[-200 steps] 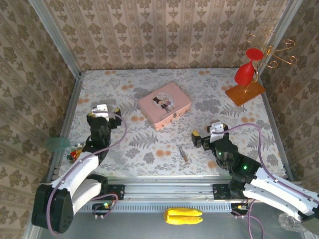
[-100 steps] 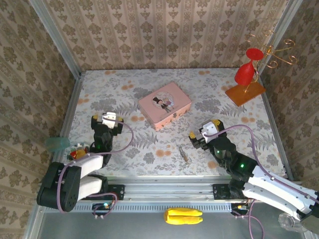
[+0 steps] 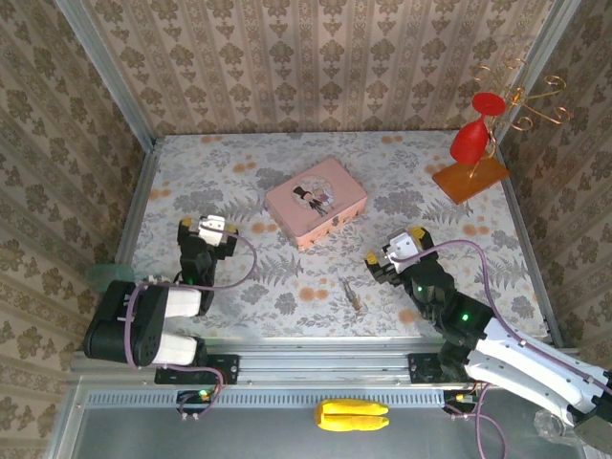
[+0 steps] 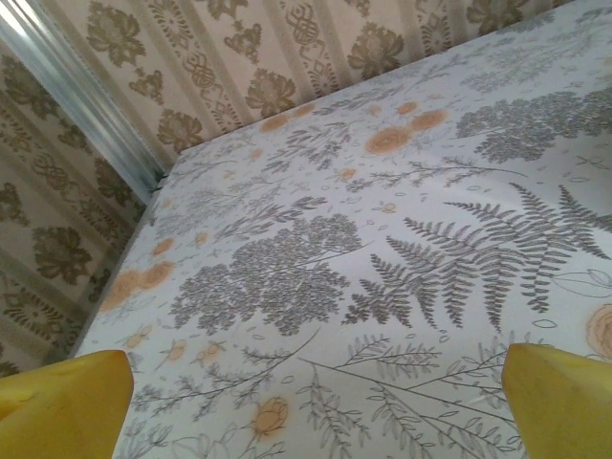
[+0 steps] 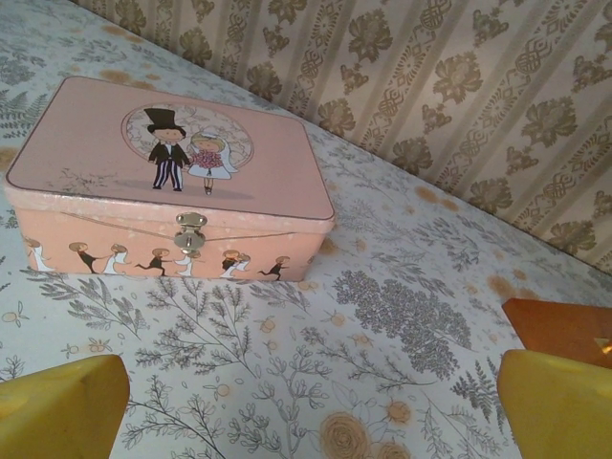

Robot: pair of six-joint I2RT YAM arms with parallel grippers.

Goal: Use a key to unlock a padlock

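Key [image 3: 352, 295], long axis roughly near-to-far

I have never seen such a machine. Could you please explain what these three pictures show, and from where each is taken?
It is a robot: a left arm and a right arm bolted at the near edge of a table. The wide picture comes from a camera above and behind them. Each arm ends in a two-fingered end effector: the left end effector and the right end effector. The other two pictures come from wrist cameras, so yellow fingertips show in their lower corners. On the table lie a pink tin, a small key and an orange stand. Both end effectors are open and hold nothing.
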